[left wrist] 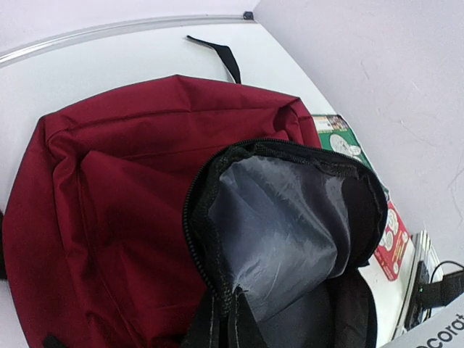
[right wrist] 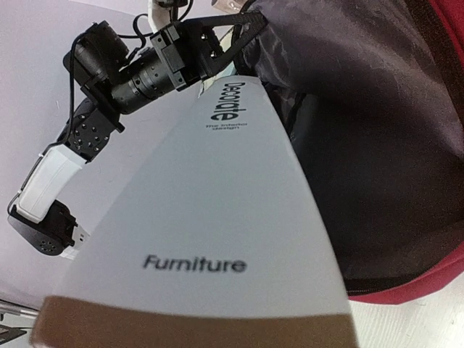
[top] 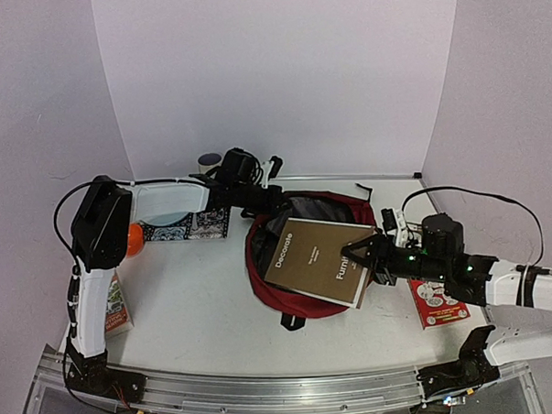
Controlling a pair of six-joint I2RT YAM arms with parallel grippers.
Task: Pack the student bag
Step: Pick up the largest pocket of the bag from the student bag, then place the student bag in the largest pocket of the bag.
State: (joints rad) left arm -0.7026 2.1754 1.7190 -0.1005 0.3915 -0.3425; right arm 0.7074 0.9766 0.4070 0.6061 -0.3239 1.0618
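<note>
The student bag point(top: 285, 303), dark red with black zips, lies in the middle of the table with its mouth held open, showing the grey lining point(left wrist: 290, 225). My left gripper point(top: 274, 200) is shut on the bag's black zip rim point(left wrist: 230, 304) at the far side and holds it up. It also shows in the right wrist view point(right wrist: 233, 27). My right gripper point(top: 362, 256) is shut on the right edge of a brown and grey book point(top: 315, 258) titled "Decorate Furniture" point(right wrist: 217, 217). It holds the book flat over the bag's opening. The book hides the right fingers in the wrist view.
A red booklet point(top: 436, 305) lies right of the bag, under my right arm. An orange bowl point(top: 134, 239) and a black-and-white patterned placemat point(top: 190, 227) lie at the back left. A cup point(top: 209, 160) stands by the back wall. A small book point(top: 116, 310) lies at the left.
</note>
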